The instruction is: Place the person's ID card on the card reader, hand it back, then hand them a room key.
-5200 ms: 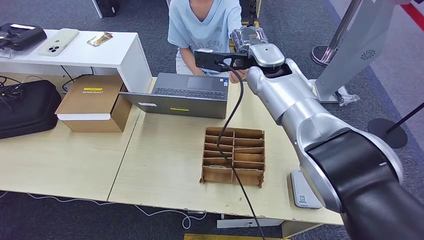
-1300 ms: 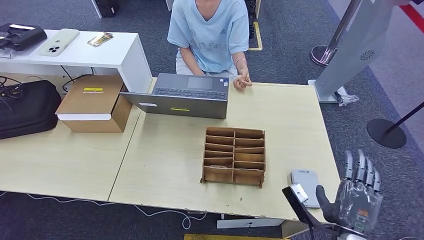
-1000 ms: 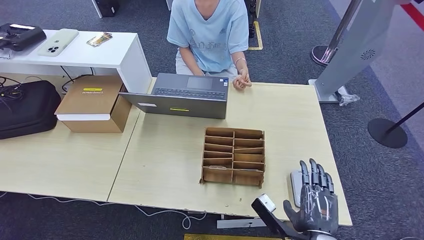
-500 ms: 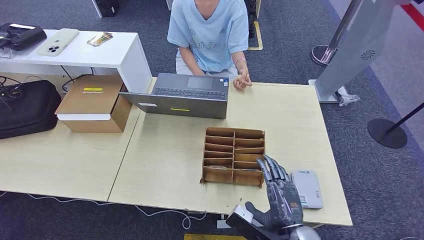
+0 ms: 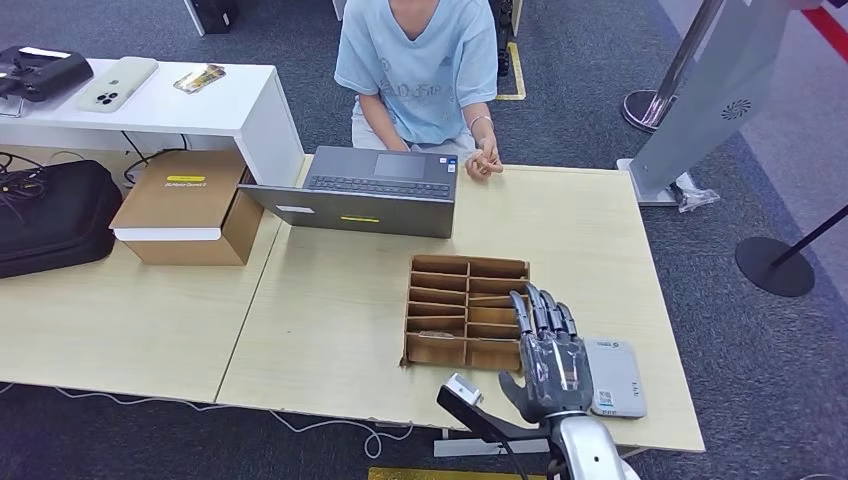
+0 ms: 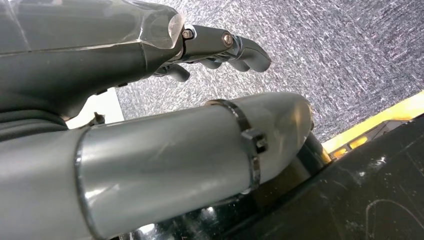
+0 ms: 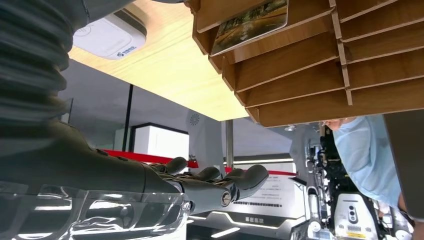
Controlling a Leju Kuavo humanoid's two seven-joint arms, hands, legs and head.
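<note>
The room-key step is judged in hand: the right hand [image 5: 547, 355], fingers spread and empty, is held over the brown cardboard slotted organiser [image 5: 450, 310]; a picture-printed key card [image 7: 249, 20] must next be pinched.

The right robot hand [image 5: 547, 355] has swung left from the card reader [image 5: 613, 376] to the cardboard organizer [image 5: 466, 312].

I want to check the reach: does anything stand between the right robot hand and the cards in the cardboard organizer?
Nothing visible does. The right robot hand hovers open at the cardboard organizer, with a card lying in one slot.
</note>
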